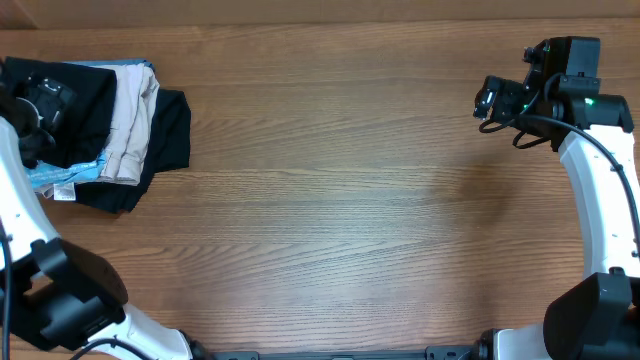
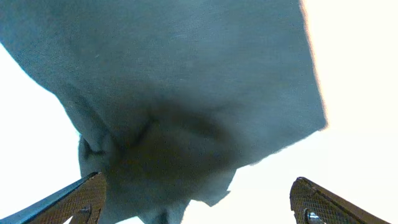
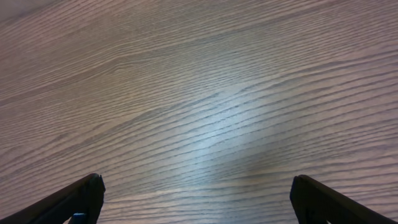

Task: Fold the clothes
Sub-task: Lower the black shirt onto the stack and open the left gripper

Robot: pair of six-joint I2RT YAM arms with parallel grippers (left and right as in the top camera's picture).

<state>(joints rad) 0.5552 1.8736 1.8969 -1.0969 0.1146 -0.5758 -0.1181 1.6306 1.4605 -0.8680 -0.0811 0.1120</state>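
The black T-shirt (image 1: 80, 115) lies folded on top of a pile at the table's far left. My left gripper (image 1: 35, 110) hovers right over it, jaws open wide. In the left wrist view the dark fabric (image 2: 186, 81) fills most of the frame in front of the open fingers (image 2: 196, 180), and nothing is pinched between them. My right gripper (image 1: 487, 100) is at the far right, open and empty, above bare wood (image 3: 196, 180).
The pile also holds a beige folded garment (image 1: 132, 120), a light blue one (image 1: 55, 178) with a white patch, and more black fabric (image 1: 170, 140) sticking out underneath on the right. The wooden table (image 1: 340, 200) stretches between the arms.
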